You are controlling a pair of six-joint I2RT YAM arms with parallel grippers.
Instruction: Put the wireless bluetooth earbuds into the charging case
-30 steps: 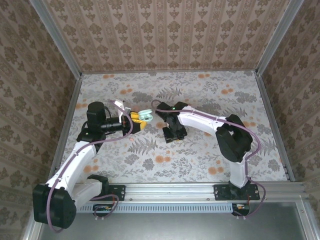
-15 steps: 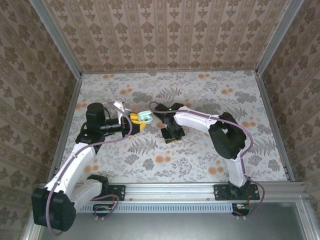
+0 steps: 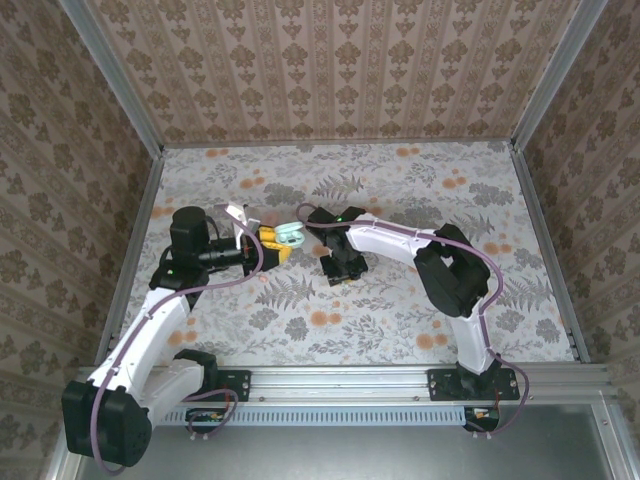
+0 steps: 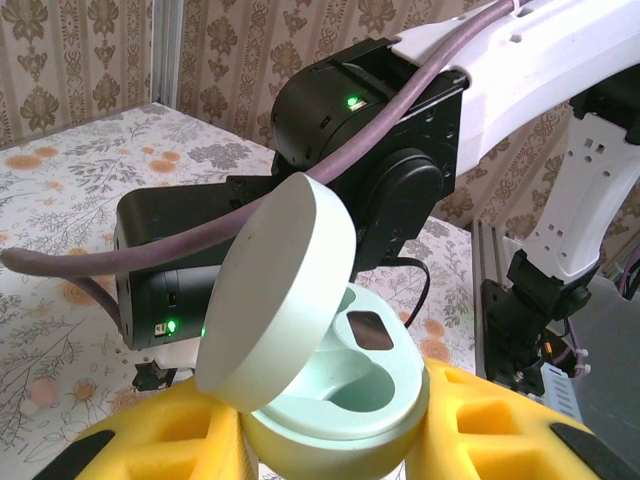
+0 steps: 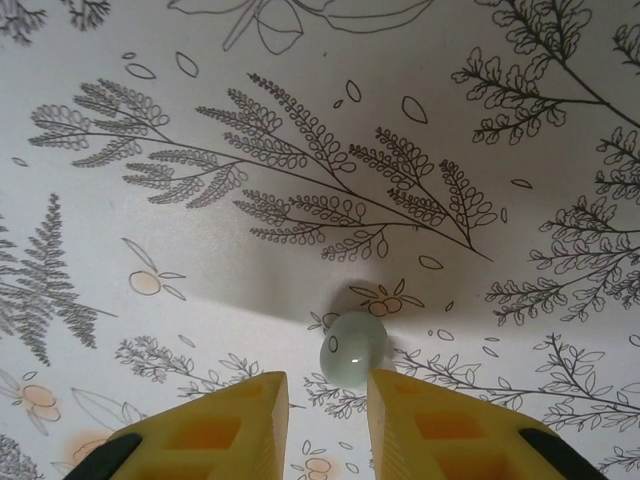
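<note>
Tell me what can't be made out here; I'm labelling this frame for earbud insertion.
Left wrist view: the raised lid hides part of the mint-green oval charging case; contents unclear.
Right wrist view: the bottom edge cuts off the right gripper's yellow foam fingers; contact with the tiny greenish-white earbud unclear.
Top view: the right gripper covers that earbud.

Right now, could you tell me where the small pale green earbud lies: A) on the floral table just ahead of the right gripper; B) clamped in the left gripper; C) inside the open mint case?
A: the small pale green earbud lies on the floral table just beyond the right gripper, ungripped.
</note>
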